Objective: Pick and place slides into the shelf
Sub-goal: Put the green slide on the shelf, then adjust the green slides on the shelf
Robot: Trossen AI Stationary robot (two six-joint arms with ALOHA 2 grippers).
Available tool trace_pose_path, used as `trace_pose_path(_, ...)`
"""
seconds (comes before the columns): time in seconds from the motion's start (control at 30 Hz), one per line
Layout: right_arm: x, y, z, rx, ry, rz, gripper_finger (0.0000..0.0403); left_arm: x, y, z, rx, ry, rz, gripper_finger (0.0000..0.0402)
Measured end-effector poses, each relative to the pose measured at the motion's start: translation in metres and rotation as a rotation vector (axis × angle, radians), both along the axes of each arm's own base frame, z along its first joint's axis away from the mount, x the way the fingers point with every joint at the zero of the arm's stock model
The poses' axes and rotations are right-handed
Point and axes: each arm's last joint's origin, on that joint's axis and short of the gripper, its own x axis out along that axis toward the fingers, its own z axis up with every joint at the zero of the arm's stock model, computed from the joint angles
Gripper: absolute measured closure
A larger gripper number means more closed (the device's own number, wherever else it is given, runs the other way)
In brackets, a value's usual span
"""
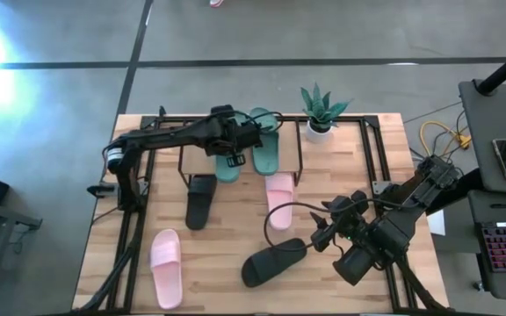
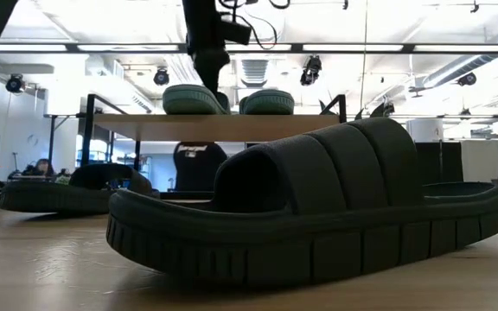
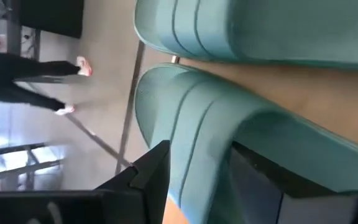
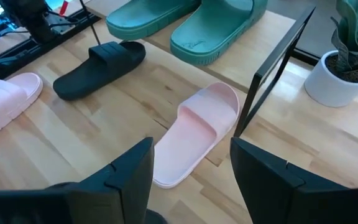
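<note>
Two green slides lie side by side on the shelf's top board (image 2: 258,127), soles down: one (image 1: 266,145) free, the other (image 1: 227,168) under my left gripper (image 1: 234,158), which is opening. Down on the table lie a black slide (image 1: 200,200) by the shelf, a pink slide (image 1: 278,197), a second pink slide (image 1: 166,268) near the front left, and a second black slide (image 1: 273,262), which fills the low view (image 2: 318,207). My right gripper (image 1: 323,233) hovers open just right of that black slide, touching nothing. My left gripper is opening at the left green slide, by the side of its wide strap (image 3: 197,155); one finger looks to sit under the strap, the other outside. It comes from above, pointing down. The slide's sole rests flat on the shelf's top board.
A small potted green plant (image 1: 321,110) stands on the table right of the shelf. The shelf's thin black rods (image 4: 272,68) rise near the pink slide (image 4: 197,134). Cables and equipment sit off the table's right edge. A person walks in the room beyond.
</note>
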Motion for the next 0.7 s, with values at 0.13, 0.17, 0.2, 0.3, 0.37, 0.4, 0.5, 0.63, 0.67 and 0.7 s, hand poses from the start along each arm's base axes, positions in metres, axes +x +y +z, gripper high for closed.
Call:
trace_pose_path(0.13,0.0,0.0,0.0,0.0,0.002,0.002,0.0199,-0.008,-0.007,0.01,-0.105,-0.043,-0.041,0.0257)
trace_pose_path(0.17,0.0,0.0,0.0,0.005,0.003,0.001,0.0199,-0.012,-0.012,0.016,-0.142,-0.073,-0.066,0.0257)
trace_pose_path(0.2,0.0,0.0,0.0,0.012,0.003,-0.003,0.02,-0.018,-0.018,0.024,-0.182,-0.111,-0.09,0.0257)
trace_pose_path(0.3,0.001,-0.001,-0.001,0.07,-0.007,-0.049,0.0203,-0.036,-0.034,0.048,-0.29,-0.257,-0.115,0.0257)
trace_pose_path(0.37,0.005,-0.007,-0.002,0.133,-0.004,-0.111,0.0216,-0.049,-0.043,0.062,-0.352,-0.342,-0.104,0.0257)
trace_pose_path(0.4,0.007,-0.011,-0.002,0.154,-0.002,-0.136,0.0227,-0.057,-0.047,0.069,-0.377,-0.387,-0.093,0.0257)
trace_pose_path(0.5,0.017,-0.028,0.001,0.167,0.009,-0.177,0.0275,-0.085,-0.058,0.089,-0.428,-0.513,-0.039,0.0259)
trace_pose_path(0.63,0.034,-0.058,0.007,0.188,0.049,-0.166,0.0363,-0.118,-0.071,0.101,-0.469,-0.613,-0.02,0.0276)
trace_pose_path(0.67,0.039,-0.066,0.008,0.19,0.057,-0.162,0.0379,-0.126,-0.072,0.099,-0.478,-0.628,0.004,0.0285)
trace_pose_path(0.7,0.044,-0.076,0.01,0.192,0.063,-0.165,0.0384,-0.132,-0.073,0.096,-0.488,-0.641,0.034,0.0295)
